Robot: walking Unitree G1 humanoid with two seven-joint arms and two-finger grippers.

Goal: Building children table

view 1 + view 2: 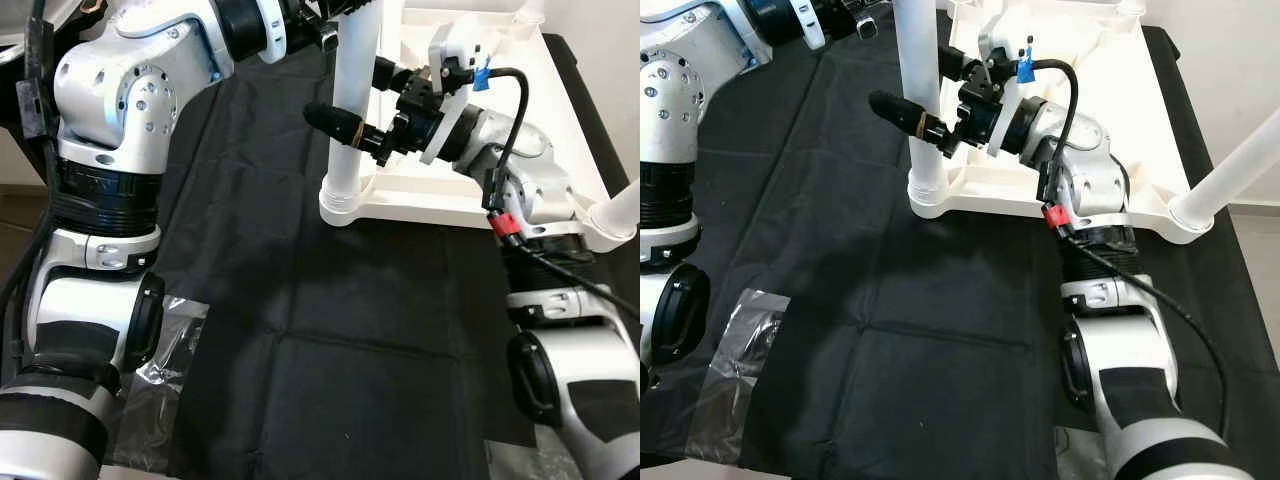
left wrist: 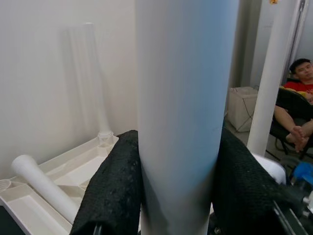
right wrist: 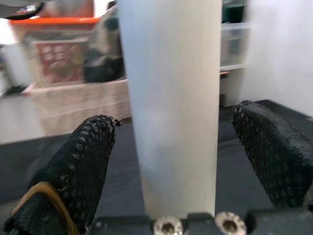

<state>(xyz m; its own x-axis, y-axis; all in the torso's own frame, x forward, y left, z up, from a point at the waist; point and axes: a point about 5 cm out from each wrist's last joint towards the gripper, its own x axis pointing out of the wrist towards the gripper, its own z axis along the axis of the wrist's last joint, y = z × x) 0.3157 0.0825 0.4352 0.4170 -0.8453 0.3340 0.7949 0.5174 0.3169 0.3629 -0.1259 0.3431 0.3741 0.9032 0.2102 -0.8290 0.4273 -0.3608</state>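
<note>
The white children's table (image 1: pixel 400 205) lies upside down on a black cloth (image 1: pixel 330 350). One white leg (image 1: pixel 352 100) stands upright in its near left corner socket. High on that leg my left gripper (image 2: pixel 178 142) is shut, both black fingers pressed against the tube. Lower down, my right gripper (image 1: pixel 360 97) straddles the same leg and is open. In the right wrist view its fingers (image 3: pixel 93 147) stand clear of the leg (image 3: pixel 171 107) on both sides. A second leg (image 1: pixel 1230 170) rises slanted from the near right corner.
Crumpled clear plastic (image 1: pixel 165 340) lies at the cloth's left edge. In the left wrist view another white leg (image 2: pixel 44 183) rests in the table's underside, and a person (image 2: pixel 298 98) sits in the background. Storage boxes (image 3: pixel 58 49) stand behind the table.
</note>
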